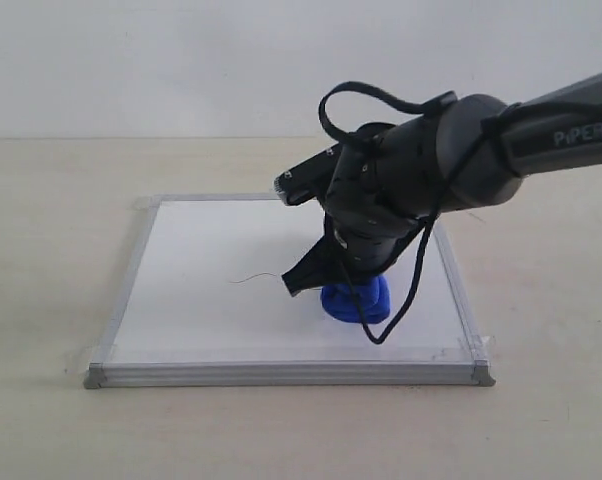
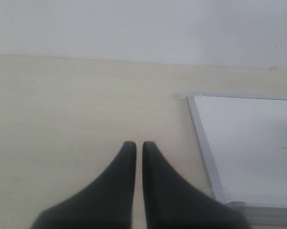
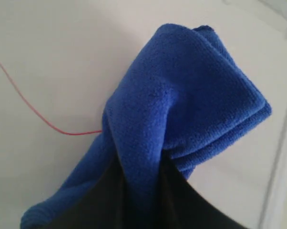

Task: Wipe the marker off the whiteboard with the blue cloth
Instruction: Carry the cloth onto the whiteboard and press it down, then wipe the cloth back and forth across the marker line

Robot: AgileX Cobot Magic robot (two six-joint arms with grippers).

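The right claw (image 3: pixel 141 167) pinches the bright blue folded microfibre cloth (image 1: pixel 357 300), which appears to rest on the flat white metal-framed whiteboard (image 1: pixel 201 300), lower centre of the exterior view. The thin wavy marker line (image 1: pixel 252 279) shows unwiped just left of the cloth, its near end hidden behind the claw. So the cloth is grasped and set down, and the wipe across that line looks yet to be done. The left claw (image 2: pixel 138 145) hangs idle over the pale wooden bench (image 1: pixel 41 250) beside the board, its fingers almost pressed together and holding nothing.
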